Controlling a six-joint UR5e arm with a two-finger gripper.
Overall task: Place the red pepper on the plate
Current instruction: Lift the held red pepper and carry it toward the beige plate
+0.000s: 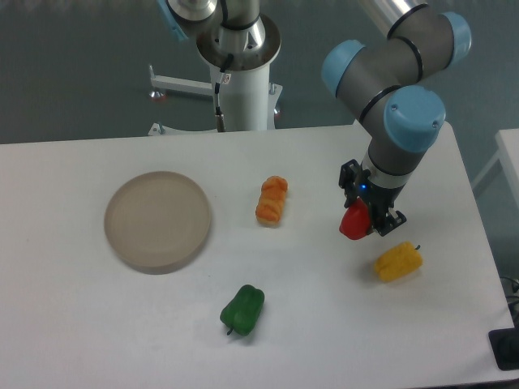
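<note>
At the left of the white surface (73, 340) lies the plate (158, 221), a round beige-tan dish with a low rim, nothing on it. To its right and nearer the front edge sits a green pepper (243, 309), lying on its side. Farther back, about mid-surface, is an orange lumpy item (272, 200) whose kind is hard to make out; it looks like a ridged piece of toy food. Right of that, the gripper (365, 212) hangs from the arm's grey and blue wrist, and its dark jaws are closed on the red pepper (353, 221); only the pepper's lower left side shows, the rest being covered by the fingers, and its stem cannot be seen. The pepper is held well above the surface, not touching it. It is well apart from the plate, with the orange item between them. Just right of the gripper and slightly forward lies a yellow pepper (398, 261), close to the jaws in the picture but not touching. At the lower right corner a dark object (507, 348) is cut off by the frame edge.
</note>
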